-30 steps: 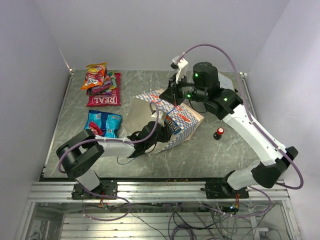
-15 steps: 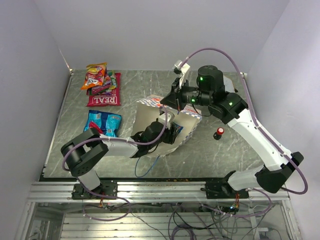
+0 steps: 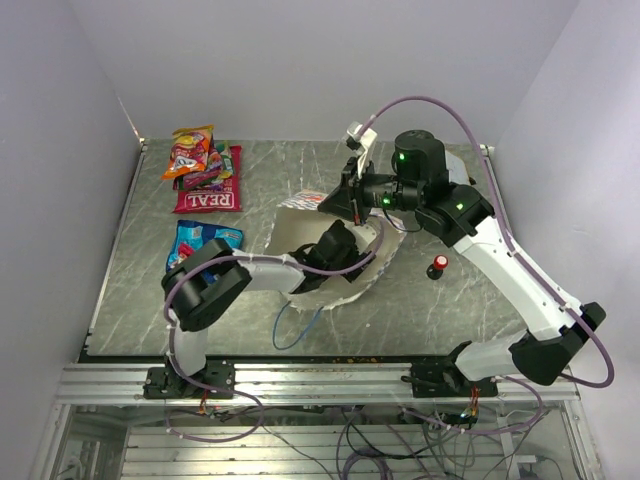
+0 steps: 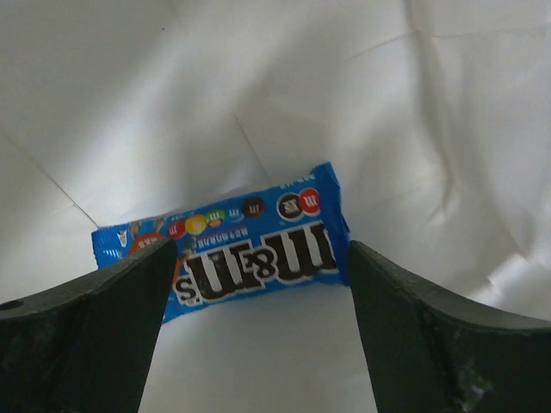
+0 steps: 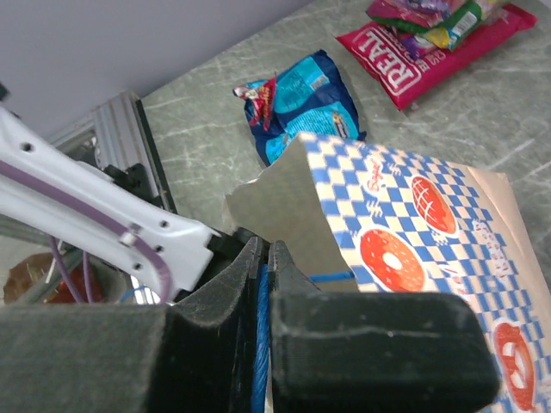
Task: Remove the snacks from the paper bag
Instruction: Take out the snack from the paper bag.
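From above, the left gripper's dark body is in sight in the mouth of the paper bag (image 3: 288, 232), whose cream wall covers its fingers and whatever lies inside. Only the left wrist camera catches the blue packet (image 4: 250, 249) there, one lower corner tucked behind a dark finger (image 4: 86, 335). Both fingers run off the bottom edge. In the right wrist view the right gripper (image 5: 265, 254) fills the lower frame, soft and cut off below, with only a thin strip of blue cord (image 5: 261, 327) showing between its pressed-together fingers. The bag runs off the right edge, and the candy pile (image 5: 430, 13) is clipped by the top edge.
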Controlling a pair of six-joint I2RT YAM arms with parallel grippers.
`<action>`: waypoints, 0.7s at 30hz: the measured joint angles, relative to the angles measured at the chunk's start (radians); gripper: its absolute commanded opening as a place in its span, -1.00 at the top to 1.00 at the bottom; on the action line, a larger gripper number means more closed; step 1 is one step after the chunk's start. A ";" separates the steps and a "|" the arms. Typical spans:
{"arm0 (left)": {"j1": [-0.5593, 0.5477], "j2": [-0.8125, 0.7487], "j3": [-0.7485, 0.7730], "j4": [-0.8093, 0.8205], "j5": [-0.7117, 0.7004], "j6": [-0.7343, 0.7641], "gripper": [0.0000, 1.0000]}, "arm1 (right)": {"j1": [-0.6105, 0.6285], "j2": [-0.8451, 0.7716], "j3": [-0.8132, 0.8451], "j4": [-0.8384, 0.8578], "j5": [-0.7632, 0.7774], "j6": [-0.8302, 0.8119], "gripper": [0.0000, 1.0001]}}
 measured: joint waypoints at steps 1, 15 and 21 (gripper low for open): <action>0.007 0.023 0.027 -0.024 0.000 0.006 -0.97 | 0.000 0.001 0.000 0.005 -0.007 0.004 1.00; 0.050 0.171 0.240 -0.234 -0.053 -0.003 -0.61 | -0.002 0.034 0.005 0.094 -0.067 0.040 1.00; 0.049 0.158 0.232 -0.278 -0.066 -0.094 -0.32 | -0.002 0.061 0.017 0.113 -0.081 0.041 1.00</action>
